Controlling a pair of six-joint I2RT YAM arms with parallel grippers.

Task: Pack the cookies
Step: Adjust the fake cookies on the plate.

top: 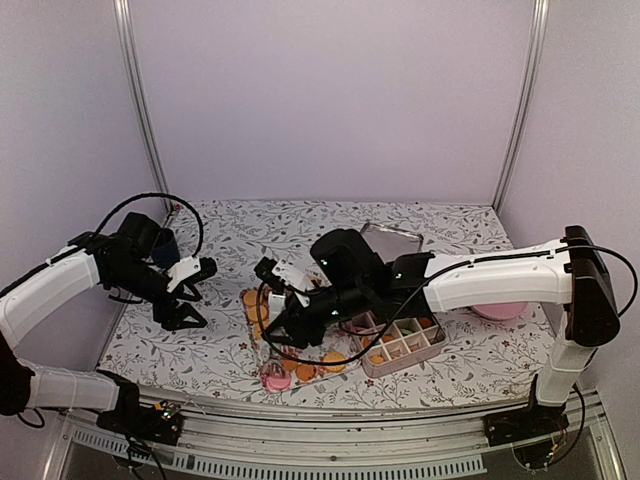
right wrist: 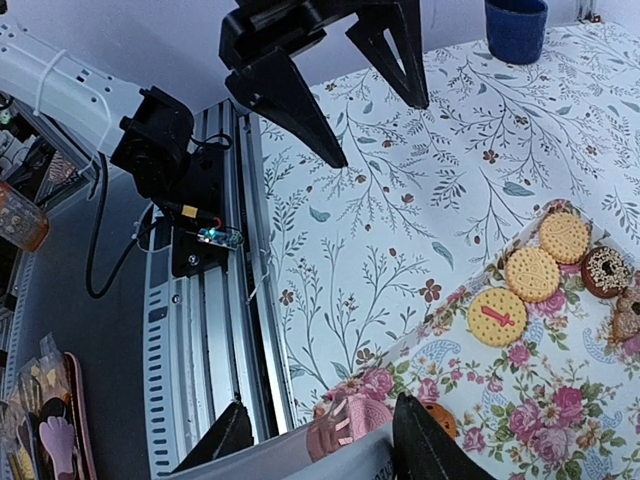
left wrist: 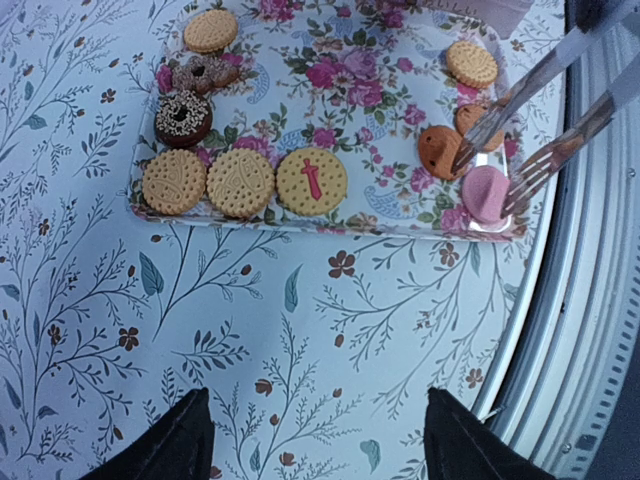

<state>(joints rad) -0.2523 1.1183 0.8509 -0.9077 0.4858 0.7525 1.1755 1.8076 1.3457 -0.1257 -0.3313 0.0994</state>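
Left wrist view: left hand (left wrist: 316, 402) released over open surface (left wrist: 80, 300) beside the tray (left wrist: 300, 229) edge of cookies (left wrist: 240, 182); right hand (right wrist: 320, 410), grasp cannot be told.

The left gripper (left wrist: 315, 400) hovers with its jaws spread wide over the leaf-print tablecloth (left wrist: 200, 300). Beyond it, cookies (left wrist: 240, 182) lie on a floral tray (left wrist: 370, 90); two fork-like metal prongs (left wrist: 500, 115) end at a brown cookie (left wrist: 438, 150) and a pink cookie (left wrist: 483, 192) near its right end

Enclosure: plain pale lilac wall panels (top: 330, 90) on three sides, joined at the rear corners by aluminium posts (top: 140, 110). Table (top: 250, 225) under white cloth printed with leaf sprigs. Aluminium rail (top: 330, 440) along near edge. Lighting even, soft.
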